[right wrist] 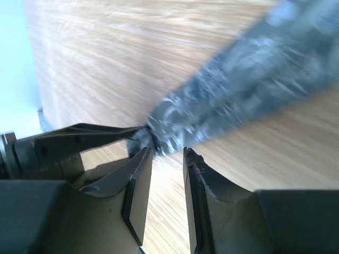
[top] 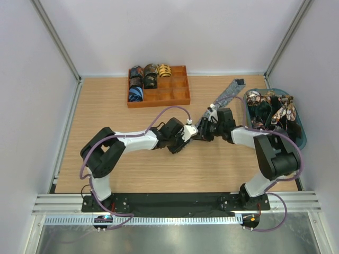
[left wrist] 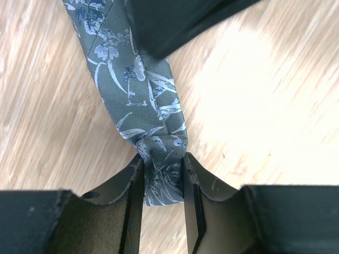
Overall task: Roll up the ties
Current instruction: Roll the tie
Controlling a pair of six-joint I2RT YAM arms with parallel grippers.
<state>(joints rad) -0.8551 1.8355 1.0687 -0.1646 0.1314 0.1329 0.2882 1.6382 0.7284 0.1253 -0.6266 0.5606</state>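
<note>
**Top, left-wrist and right-wrist views; task partly done.** The table (top: 121, 177) carries a blue bin (top: 303, 135) at its right edge. The bin holds a heap of loose ties (top: 270, 106), none yet rolled and too tangled to count. An orange tray (top: 177, 96) stands at the far side, with several rolled ties (top: 144, 79) in its left compartments and the other compartments bare. One grey-blue tie (top: 225, 98) stretches diagonally from beside the bin to the arms, most of its length unrolled. The left gripper (left wrist: 162, 159) is clamped on its near end, with the cloth bunched between the fingers. Whether a first turn is formed there is hidden. The right gripper (right wrist: 167, 152) sits just beside that end, jaws slightly parted around nothing. Its view is blurred.
</note>
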